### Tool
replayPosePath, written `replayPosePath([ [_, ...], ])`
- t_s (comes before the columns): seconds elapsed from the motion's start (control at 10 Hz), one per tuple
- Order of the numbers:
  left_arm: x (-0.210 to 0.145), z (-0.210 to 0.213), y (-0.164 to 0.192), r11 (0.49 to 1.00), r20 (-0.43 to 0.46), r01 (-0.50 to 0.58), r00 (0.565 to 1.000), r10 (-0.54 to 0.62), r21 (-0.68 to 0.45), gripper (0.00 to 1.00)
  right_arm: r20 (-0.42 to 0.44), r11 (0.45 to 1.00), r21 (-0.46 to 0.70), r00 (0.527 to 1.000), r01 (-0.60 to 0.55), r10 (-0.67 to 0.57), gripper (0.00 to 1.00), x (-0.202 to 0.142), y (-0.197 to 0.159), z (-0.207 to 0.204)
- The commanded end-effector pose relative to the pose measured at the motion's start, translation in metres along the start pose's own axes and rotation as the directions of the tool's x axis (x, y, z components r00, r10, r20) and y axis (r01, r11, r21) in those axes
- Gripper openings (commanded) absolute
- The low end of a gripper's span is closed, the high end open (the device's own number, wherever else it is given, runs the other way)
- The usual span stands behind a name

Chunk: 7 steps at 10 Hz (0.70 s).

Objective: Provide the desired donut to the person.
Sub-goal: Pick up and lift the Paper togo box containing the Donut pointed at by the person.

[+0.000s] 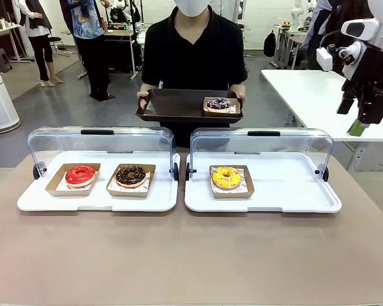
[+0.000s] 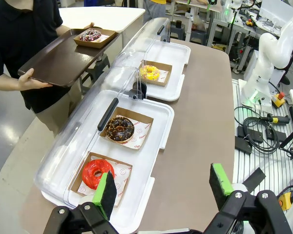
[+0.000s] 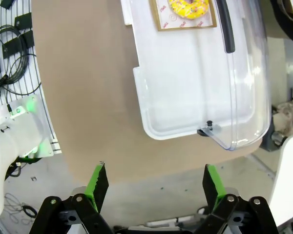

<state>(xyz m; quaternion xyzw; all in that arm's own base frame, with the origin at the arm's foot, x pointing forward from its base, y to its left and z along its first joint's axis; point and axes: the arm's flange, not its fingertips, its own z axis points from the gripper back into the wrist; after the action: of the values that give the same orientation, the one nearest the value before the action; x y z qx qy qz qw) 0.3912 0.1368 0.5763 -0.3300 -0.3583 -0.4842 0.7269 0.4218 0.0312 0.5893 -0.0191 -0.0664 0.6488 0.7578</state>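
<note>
Person (image 1: 193, 51) holds tray (image 1: 172, 105) with donut (image 1: 218, 103); head cropped. Left claw (image 2: 162, 179) and right claw (image 3: 155, 169) stand released, empty. Yellow donut (image 3: 188, 7) is cut by right wrist view's top edge.

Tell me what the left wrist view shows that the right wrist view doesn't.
Left wrist: the person holding a brown tray with a sprinkled donut, plus the red donut and chocolate donut. Right wrist: a hinge knob at the display's outer end. Both: the yellow donut in its white tray, beside the raised clear lid.
</note>
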Motion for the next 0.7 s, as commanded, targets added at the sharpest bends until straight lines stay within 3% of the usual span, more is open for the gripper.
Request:
replayPosePath([
  [0.0,0.001,0.002,-0.001,1.000,0.009,0.003,1.000,-0.003,-0.006,1.00,0.000,1.000,0.000,1.000,0.000,0.000,1.00,0.000,0.000,0.000],
  [0.1,0.001,0.002,-0.001,1.000,0.009,0.003,1.000,-0.003,-0.006,1.00,0.250,0.997,0.060,0.967,0.042,-0.056,1.00,-0.013,0.005,0.025],
  [0.3,0.001,0.002,-0.001,1.000,0.009,0.003,1.000,-0.003,-0.006,1.00,0.552,0.979,0.088,0.809,0.182,-0.200,1.00,-0.059,-0.010,0.048],
  [0.4,0.001,0.002,-0.001,1.000,0.009,0.003,1.000,-0.003,-0.006,1.00,0.670,0.958,0.139,0.689,0.249,-0.276,1.00,-0.090,-0.017,0.054],
  [0.6,0.001,0.002,-0.001,1.000,0.009,0.003,1.000,-0.003,-0.006,1.00,0.783,0.952,0.172,0.551,0.254,-0.289,1.00,-0.148,-0.022,0.044],
])
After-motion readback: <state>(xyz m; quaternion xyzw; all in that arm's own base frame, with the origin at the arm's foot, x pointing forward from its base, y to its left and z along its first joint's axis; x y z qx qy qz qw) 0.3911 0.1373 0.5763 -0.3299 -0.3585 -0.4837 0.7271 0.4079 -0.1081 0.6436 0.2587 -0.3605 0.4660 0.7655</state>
